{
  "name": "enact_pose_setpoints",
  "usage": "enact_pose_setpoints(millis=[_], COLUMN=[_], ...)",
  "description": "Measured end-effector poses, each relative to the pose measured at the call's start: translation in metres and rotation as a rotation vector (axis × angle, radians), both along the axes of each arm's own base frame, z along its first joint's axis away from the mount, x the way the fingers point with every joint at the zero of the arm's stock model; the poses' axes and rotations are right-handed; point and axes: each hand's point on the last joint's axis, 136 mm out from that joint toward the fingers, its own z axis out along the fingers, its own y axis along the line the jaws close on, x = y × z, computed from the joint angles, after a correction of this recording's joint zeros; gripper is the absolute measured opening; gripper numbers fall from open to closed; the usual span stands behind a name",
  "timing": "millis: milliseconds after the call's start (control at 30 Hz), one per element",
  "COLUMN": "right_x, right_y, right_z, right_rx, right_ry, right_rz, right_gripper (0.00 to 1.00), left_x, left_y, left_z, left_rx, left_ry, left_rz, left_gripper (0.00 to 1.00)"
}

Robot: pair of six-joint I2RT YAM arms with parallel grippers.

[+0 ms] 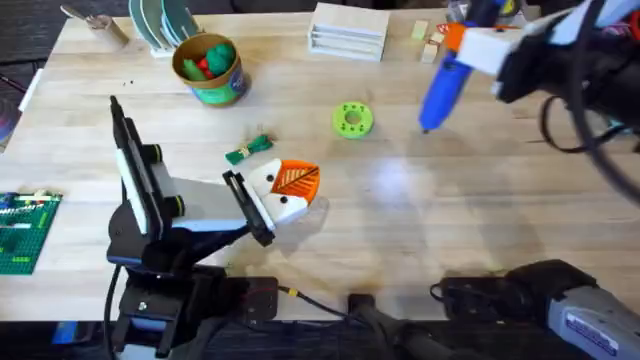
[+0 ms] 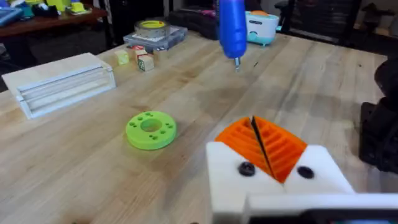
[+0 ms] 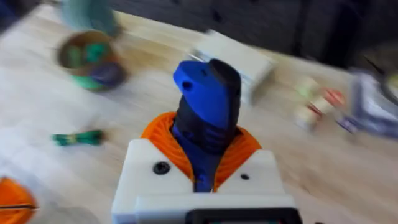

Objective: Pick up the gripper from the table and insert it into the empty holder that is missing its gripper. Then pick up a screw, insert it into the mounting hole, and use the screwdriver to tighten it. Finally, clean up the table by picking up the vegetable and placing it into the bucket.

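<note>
Nearest the camera, low at the left: left gripper [image 1: 290, 190], orange ribbed pads pressed flat together on white mounts, nothing between them, hovering just above the wooden table [image 1: 400, 230]. Just beyond it, slightly left: vegetable [image 1: 249, 150], green and leafy, lying flat on the wood, apart from everything else. Farther left and far: bucket [image 1: 210, 68], yellow rim, green band, upright, red and green toy pieces inside. Right of the vegetable, mid-table: bright green ring-shaped disc [image 1: 352, 119], lying flat. High at the far right: right gripper [image 3: 205, 165], orange pads clamped on the dark handle of the screwdriver [image 1: 443, 88], blue body lifted off the table and tilted, thin bit pointing down toward the wood right of the disc. Along the far edge: white slatted block [image 1: 348, 33], and small wooden cubes [image 1: 432, 47] to its right. At the left edge, near: green brick plate [image 1: 25, 230]. Loose orange gripper and empty holder: cannot tell where from these views.
</note>
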Motion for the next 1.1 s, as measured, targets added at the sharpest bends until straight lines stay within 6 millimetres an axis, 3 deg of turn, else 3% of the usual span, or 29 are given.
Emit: enact_pose_setpoints(millis=[100, 200, 400, 533, 733, 1100], right_x=[-0.01, -0.022, -0.047, -0.061, -0.087, -0.113], right_y=[0.048, 0.09, 0.148, 0.173, 0.205, 0.231], right_z=[0.02, 0.053, 0.089, 0.103, 0.094, 0.083], right_rx=[0.055, 0.119, 0.223, 0.274, 0.292, 0.311], right_ry=[-0.101, -0.23, -0.382, -0.45, -0.423, -0.373], right_rz=[0.146, 0.278, 0.457, 0.531, 0.659, 0.762], right_gripper=[0.126, 0.123, 0.118, 0.115, 0.11, 0.102], left_x=[0.0, 0.0, 0.0, 0.0, 0.0, 0.0], left_y=[0.0, 0.0, 0.0, 0.0, 0.0, 0.0], left_z=[0.0, 0.0, 0.0, 0.0, 0.0, 0.0], left_rx=[0.0, 0.0, 0.0, 0.0, 0.0, 0.0], left_ry=[0.0, 0.0, 0.0, 0.0, 0.0, 0.0], left_rz=[0.0, 0.0, 0.0, 0.0, 0.0, 0.0], left_gripper=[0.01, 0.01, 0.01, 0.01, 0.01, 0.01])
